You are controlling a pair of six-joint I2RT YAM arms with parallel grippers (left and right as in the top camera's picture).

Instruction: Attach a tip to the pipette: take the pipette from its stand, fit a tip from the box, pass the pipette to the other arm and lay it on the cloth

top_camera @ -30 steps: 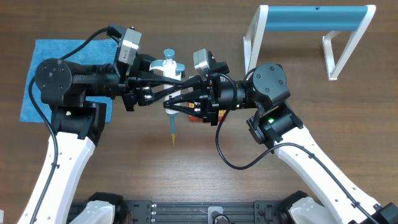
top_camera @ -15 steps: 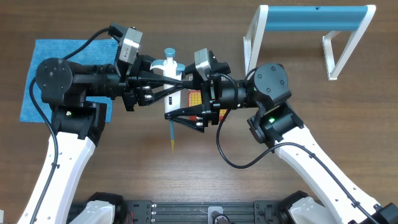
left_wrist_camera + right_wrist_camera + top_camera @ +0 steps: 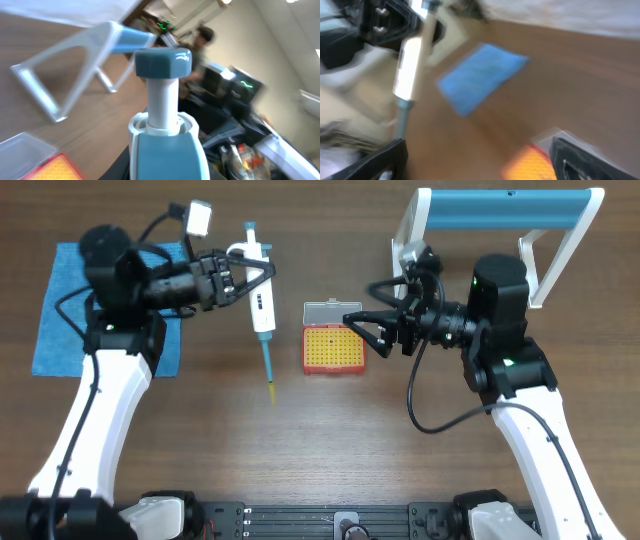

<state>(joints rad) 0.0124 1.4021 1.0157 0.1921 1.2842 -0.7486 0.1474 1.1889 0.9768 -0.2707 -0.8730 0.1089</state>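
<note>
The left claw [image 3: 243, 277], clamping the pipette [image 3: 262, 305] crosswise, is holding it with the blue cloth [image 3: 55, 330] lying behind its wrist, while the right claw [image 3: 362, 330] is gaping empty.

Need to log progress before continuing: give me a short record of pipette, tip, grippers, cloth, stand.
pipette: held by left gripper, lifted, not on cloth
tip: yellow, fitted on pipette
right gripper: open, empty, near box
cloth: by left arm, no pipette on it
stand: empty
left to do: lay pipette on cloth
</note>
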